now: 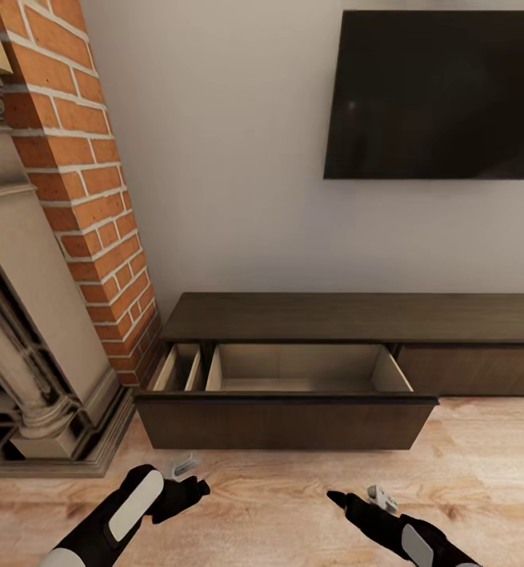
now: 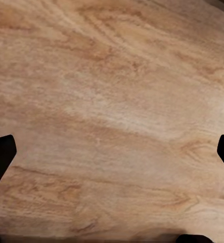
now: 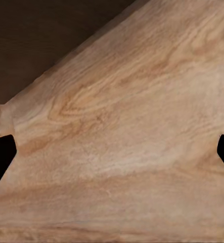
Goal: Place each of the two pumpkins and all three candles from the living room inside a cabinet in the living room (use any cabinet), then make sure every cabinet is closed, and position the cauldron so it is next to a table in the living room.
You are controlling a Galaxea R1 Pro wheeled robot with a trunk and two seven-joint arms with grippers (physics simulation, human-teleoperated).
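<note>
Facing: the cabinet was seen from the head view, set against a pale wall under a dark wall screen, with a brick chimney column and a stone fireplace surround to its left.
Drawer: one drawer of the cabinet was pulled out over the wooden floor; its pale inside was divided into narrow slots at the left and one wide bay, and nothing was seen lying in the parts that showed.
Left tool: held low over the floor, just in front of the drawer's left end; in the left wrist view the fingertips were spread wide with bare floor between them, so it was judged released and empty.
Right tool: held low over the floor, in front of the drawer's right half; in the right wrist view its fingertips were likewise spread with nothing between them, and the dark drawer front was seen at one corner.
Step in hand: judged to be the stowing stage, with a drawer ready to receive things and both tools free.
Progress: judged early or between trips, since nothing was seen stowed.
Next move: a pumpkin or candle would have to be fetched and carried over the drawer's front edge into the wide bay; the drawer would be pushed shut afterwards.
Risk: the protruding drawer front could be struck by either arm while turning away.
</note>
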